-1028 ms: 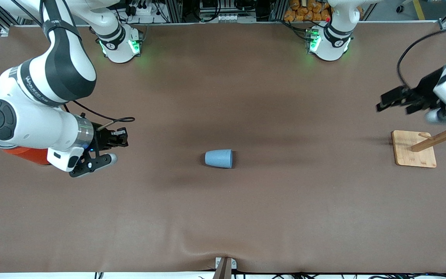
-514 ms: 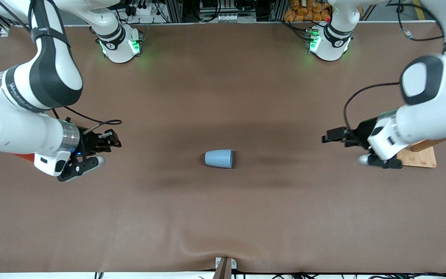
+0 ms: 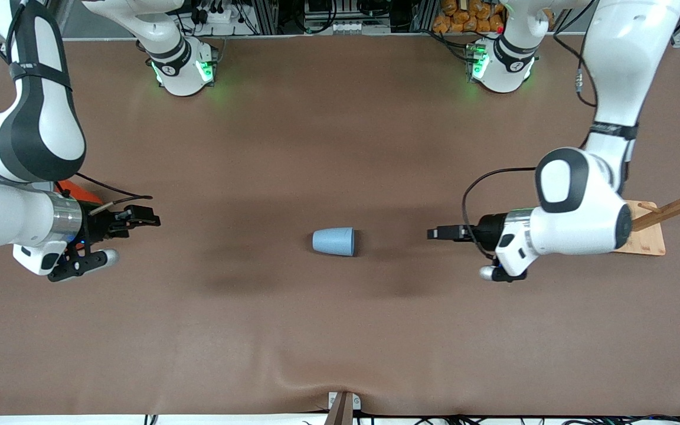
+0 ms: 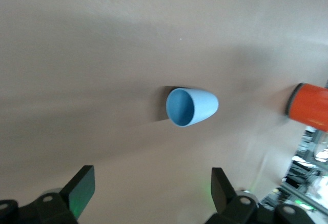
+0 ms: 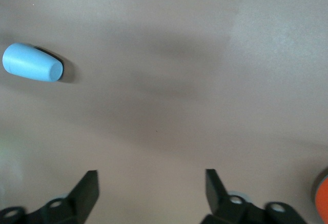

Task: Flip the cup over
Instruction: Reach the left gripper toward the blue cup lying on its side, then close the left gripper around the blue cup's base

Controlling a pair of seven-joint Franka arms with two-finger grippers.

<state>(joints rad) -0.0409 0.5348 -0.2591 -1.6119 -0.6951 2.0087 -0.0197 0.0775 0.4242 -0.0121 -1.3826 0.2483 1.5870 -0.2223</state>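
We see the cup (image 3: 334, 241) lying on its side mid-table, its mouth toward the left arm's end. The left gripper (image 3: 441, 234) hovers near it, fingers spread and empty. Toward the other end, the right gripper (image 3: 139, 219) is spread too, near the orange can (image 3: 74, 190).

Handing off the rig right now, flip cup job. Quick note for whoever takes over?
Left pincer: open, empty, well above the table beside the cup, toward the left arm's end, pointing at the cup's open mouth.
Right pincer: open, empty, over the table toward the right arm's end, next to the orange can.
Cup: lying on its side mid-table, mouth toward the left arm's end, untouched.
Wooden rack: at the left arm's end of the table, not involved.
Done: nothing gripped yet.
Left: grasp the cup, probably with the left pincer, turn it over, set it down, release.
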